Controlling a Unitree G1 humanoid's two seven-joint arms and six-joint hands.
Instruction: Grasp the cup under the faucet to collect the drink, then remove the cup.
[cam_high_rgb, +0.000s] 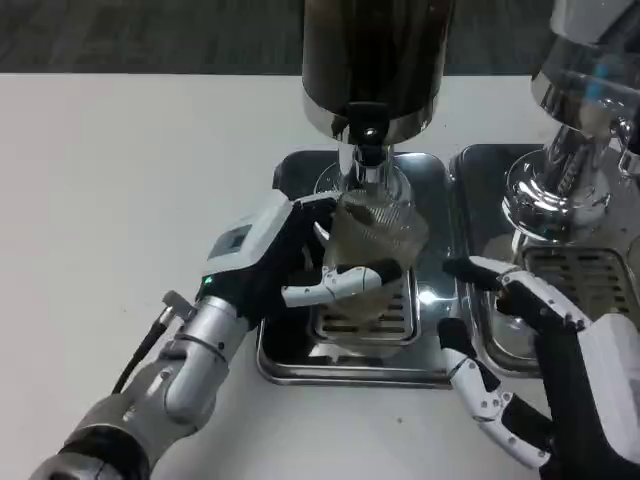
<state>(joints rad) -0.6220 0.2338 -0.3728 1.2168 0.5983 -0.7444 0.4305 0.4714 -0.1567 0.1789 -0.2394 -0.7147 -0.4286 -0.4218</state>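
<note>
Two hands in view — left hand (290, 262) gripping cup (372, 250) beneath faucet (368, 140) over drip tray (290, 360); right hand (530, 360) spread, holding nothing.

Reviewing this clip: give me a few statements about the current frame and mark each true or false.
1. The left hand holds the cup. True.
2. The cup lies tipped over on the table. False: it is upright over the drip tray, below the faucet.
3. The right hand grips a second cup. False: it holds nothing, fingers apart.
4. A second dispenser stands to the right. True.
</note>
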